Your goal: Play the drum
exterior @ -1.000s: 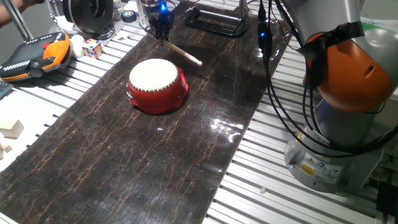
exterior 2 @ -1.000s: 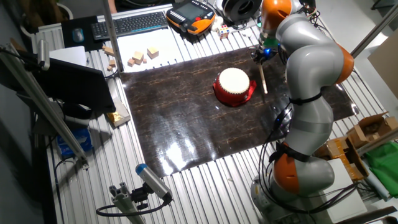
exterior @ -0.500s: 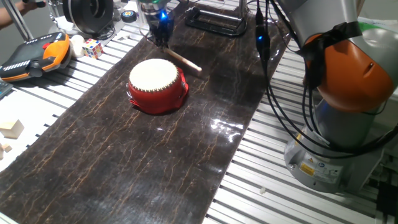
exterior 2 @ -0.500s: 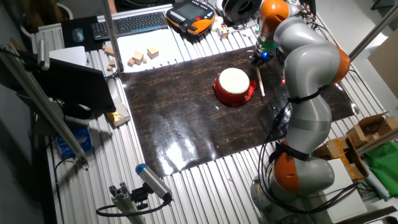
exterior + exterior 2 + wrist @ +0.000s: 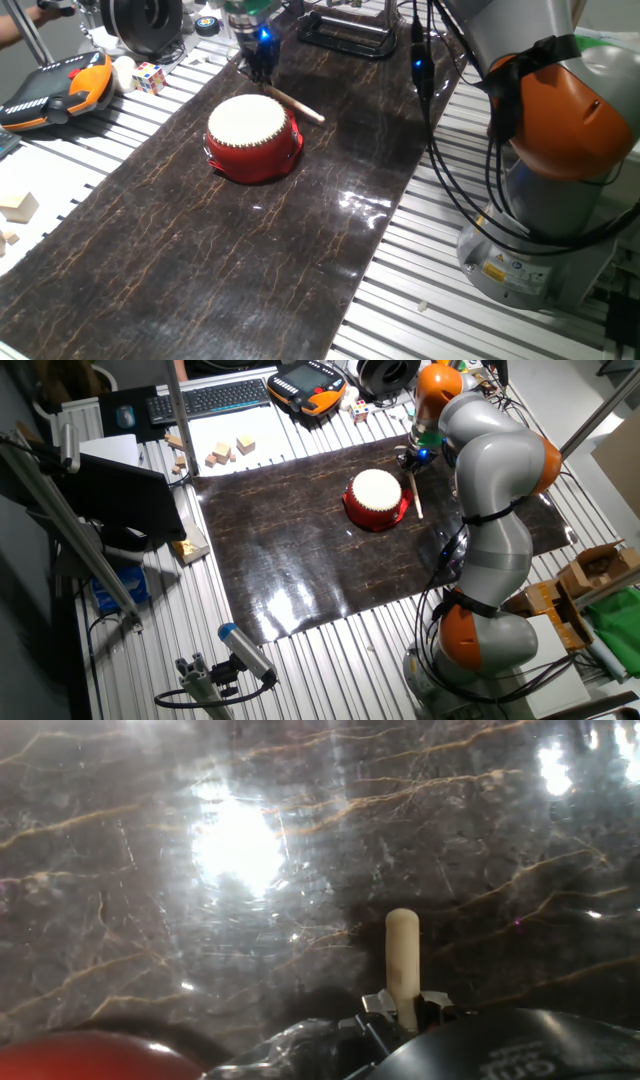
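Red drum with cream skin sitting on dark marbled worktop, mid-mat. Hand just beyond its far edge, clenched on a pale wooden stick angling past the drum's right rim

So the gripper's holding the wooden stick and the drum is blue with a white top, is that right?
Not quite: the drum is red with a white top, as both fixed views show. The rest holds: the gripper does hold the wooden stick beside the drum.
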`<state>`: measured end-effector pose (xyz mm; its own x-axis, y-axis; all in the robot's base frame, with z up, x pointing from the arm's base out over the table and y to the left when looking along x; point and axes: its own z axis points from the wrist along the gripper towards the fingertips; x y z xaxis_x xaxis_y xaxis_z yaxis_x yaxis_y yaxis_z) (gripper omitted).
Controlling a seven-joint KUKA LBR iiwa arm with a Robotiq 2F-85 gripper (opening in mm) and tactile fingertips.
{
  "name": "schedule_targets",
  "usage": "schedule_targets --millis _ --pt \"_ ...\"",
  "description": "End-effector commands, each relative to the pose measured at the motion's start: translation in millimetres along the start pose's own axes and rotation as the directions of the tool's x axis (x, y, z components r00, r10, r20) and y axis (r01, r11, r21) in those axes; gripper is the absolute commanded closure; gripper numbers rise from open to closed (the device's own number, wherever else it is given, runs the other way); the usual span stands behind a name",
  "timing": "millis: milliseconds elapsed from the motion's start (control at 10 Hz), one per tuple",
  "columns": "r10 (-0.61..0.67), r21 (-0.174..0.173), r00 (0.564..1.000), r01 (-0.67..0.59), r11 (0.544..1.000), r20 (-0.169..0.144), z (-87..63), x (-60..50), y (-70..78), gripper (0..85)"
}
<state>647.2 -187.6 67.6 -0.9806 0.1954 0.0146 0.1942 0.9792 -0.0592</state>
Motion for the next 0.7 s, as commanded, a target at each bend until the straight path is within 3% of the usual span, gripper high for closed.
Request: schedule_targets --millis 0,600 --pt "-0.003 -0.001 1.0 0.003 1.0 0.003 2.8 -0.1 0.3 64.7" --pt "-0.007 -0.008 1.0 0.007 1.0 0.007 16.8 3.2 1.3 63.7"
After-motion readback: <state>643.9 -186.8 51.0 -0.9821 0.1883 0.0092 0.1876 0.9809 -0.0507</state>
